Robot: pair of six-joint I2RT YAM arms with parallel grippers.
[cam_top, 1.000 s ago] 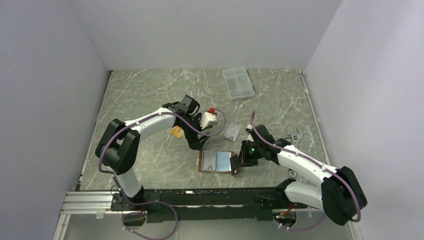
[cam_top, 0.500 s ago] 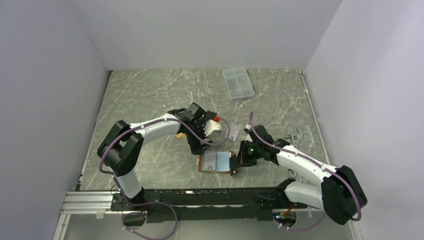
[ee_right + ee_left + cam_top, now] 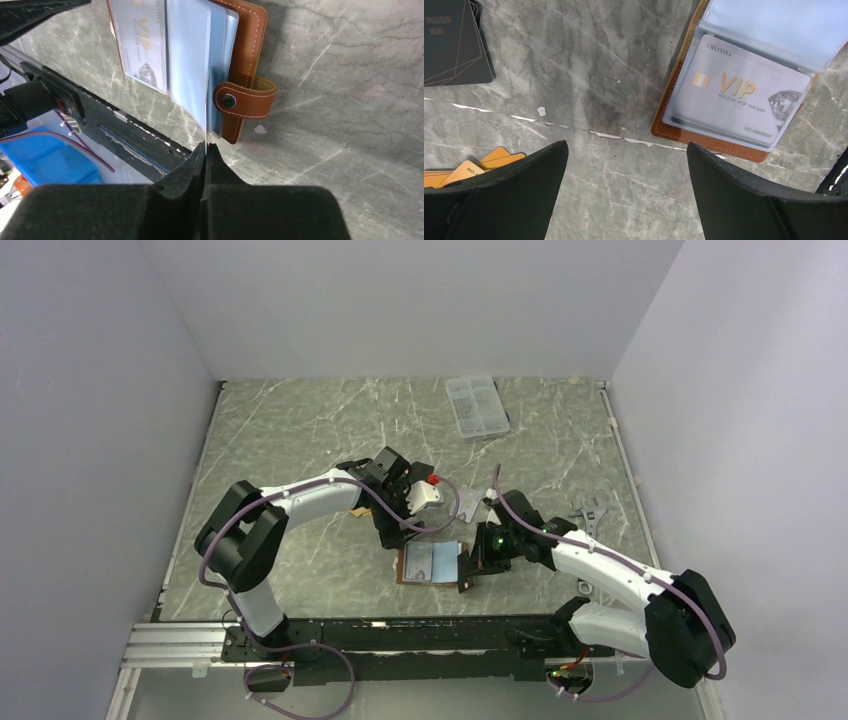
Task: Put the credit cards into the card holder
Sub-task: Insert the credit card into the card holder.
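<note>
Pinching one pale pocket leaf [image 3: 192,55] of the open card holder [image 3: 247,45], the right fingers [image 3: 182,175] are pressed together; the left fingers [image 3: 509,195] hang spread above the tabletop [image 3: 589,65]. A silver card [image 3: 739,90] sits pocketed. Next, likely: fetch the black card [image 3: 454,45] or orange cards [image 3: 494,156], both lying flat, needing an edge grip.

silver vip card [image 3: 738,93] sits in the open card holder [image 3: 684,131]; black card [image 3: 451,42] lies apart.
</note>
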